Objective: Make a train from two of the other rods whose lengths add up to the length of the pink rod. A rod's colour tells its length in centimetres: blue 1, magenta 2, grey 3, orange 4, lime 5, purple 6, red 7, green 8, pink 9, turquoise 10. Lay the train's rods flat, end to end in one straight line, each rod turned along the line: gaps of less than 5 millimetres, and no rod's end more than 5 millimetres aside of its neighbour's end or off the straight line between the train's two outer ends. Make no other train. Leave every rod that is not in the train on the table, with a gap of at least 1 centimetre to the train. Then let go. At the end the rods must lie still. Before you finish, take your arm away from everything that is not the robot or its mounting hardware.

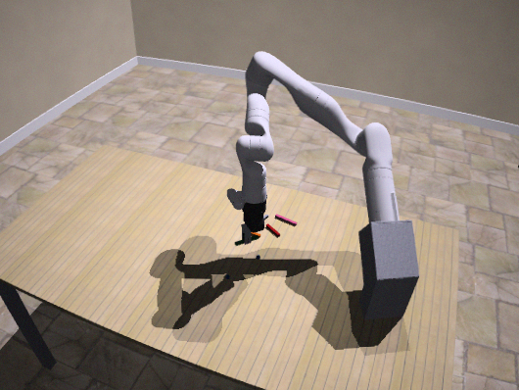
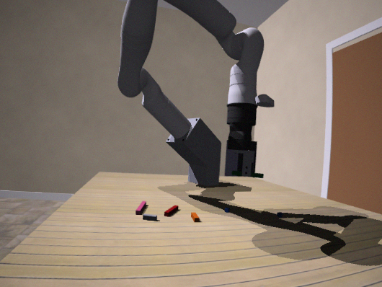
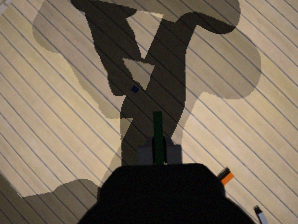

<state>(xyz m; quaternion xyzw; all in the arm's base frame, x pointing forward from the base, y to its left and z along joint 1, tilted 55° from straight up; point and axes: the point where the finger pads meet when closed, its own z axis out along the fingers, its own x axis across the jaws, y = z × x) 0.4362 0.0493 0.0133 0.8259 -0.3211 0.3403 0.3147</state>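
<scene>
green rod (image 1: 239,243) (image 2: 258,175) (image 3: 158,129) hangs clamped in the gripper (image 1: 247,239) (image 2: 243,175) (image 3: 158,145) above the counter (image 1: 98,206) (image 2: 108,252) (image 3: 225,125), so carrying seems in hand, and next it wants turning into line and lowering flat, end to end with the blue rod (image 1: 227,277) (image 2: 280,215) (image 3: 135,89) at eleven o'clock in the wrist view, making nine.

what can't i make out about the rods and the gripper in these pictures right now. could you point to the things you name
- Top view: the grey rod (image 2: 150,217) (image 3: 262,216) is mostly hidden behind the gripper (image 1: 247,239) (image 2: 244,175) (image 3: 159,155).
- Wrist view: the bottom edge cuts off the grey rod; the gripper's dark body covers part of the orange rod (image 1: 256,235) (image 2: 194,217) (image 3: 228,177).
- Exterior view: the green rod's (image 1: 239,242) (image 2: 258,175) (image 3: 158,131) middle is hidden by the fingers.
</scene>
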